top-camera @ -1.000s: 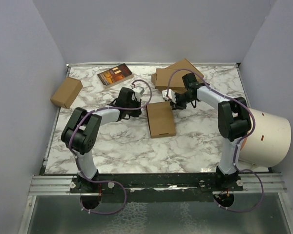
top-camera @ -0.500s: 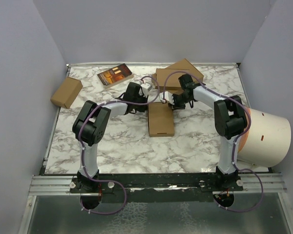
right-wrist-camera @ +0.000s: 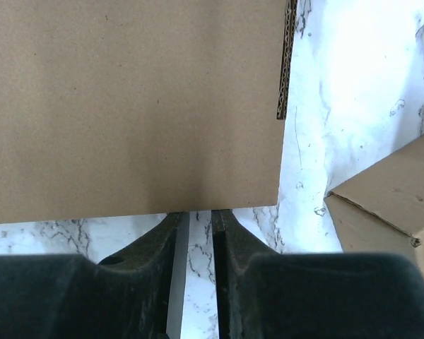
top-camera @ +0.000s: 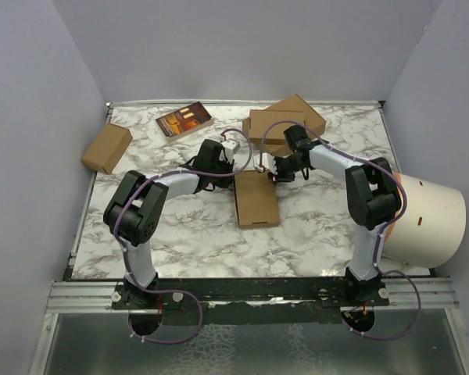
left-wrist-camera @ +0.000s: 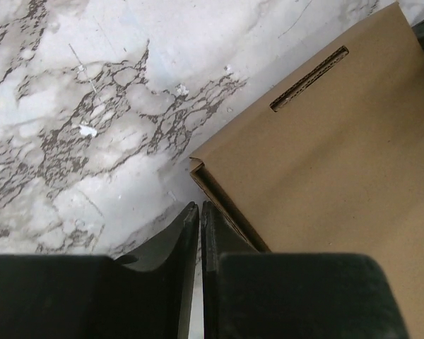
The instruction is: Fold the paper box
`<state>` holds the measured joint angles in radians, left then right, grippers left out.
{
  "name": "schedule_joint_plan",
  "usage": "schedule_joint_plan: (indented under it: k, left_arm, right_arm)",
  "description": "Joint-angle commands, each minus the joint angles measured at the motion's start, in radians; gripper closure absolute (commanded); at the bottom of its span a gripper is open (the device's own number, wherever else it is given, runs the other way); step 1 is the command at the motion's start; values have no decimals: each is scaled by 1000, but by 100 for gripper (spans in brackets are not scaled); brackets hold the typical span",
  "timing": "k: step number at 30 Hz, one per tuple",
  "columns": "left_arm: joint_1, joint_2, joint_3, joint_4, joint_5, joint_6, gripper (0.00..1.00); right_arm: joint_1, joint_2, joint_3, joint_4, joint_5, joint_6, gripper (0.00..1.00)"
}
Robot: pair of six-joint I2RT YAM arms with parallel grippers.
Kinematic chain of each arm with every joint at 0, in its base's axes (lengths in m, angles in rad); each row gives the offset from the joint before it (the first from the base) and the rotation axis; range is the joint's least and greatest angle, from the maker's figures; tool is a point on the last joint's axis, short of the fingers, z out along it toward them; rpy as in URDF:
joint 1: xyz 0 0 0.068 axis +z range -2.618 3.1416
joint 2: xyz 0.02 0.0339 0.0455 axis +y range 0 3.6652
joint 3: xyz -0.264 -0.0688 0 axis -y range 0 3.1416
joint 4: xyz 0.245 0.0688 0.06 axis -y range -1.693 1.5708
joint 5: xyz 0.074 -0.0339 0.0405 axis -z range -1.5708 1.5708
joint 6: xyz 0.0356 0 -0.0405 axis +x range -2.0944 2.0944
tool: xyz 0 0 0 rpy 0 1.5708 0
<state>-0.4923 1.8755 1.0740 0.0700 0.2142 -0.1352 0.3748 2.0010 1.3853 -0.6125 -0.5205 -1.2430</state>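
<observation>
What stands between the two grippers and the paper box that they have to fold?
Nothing visible does. The left gripper has its tips close to a corner of the paper box, only bare marble between them. The right gripper has its tips right at the box's edge.

Brown paper box lies flat on the marble table, seemingly folded closed.

Book, carton and stacked boxes lie apart.

The white marble-patterned table is enclosed on three sides by plain lavender-grey walls. Lighting is even and diffuse.
</observation>
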Motion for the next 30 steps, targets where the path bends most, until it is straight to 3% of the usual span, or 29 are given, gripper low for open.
schedule_joint_plan:
  k: [1, 6, 16, 25, 30]
  left_arm:
    - [12, -102, -44, 11, -20, -39, 89]
    - [29, -123, -79, 4, -21, 3, 89]
    - [60, -52, -50, -32, -13, 109, 94]
    - [73, 25, 2, -7, 100, 103, 98]
    - [8, 89, 113, -9, 204, 55, 99]
  right_arm:
    - [-6, -83, -51, 101, -73, 9, 79]
    - [-17, -56, -18, 82, -61, -14, 81]
    - [-18, 31, 77, 12, -36, -73, 97]
    - [-13, 59, 97, -4, -59, -83, 99]
    - [59, 59, 100, 47, -74, 3, 99]
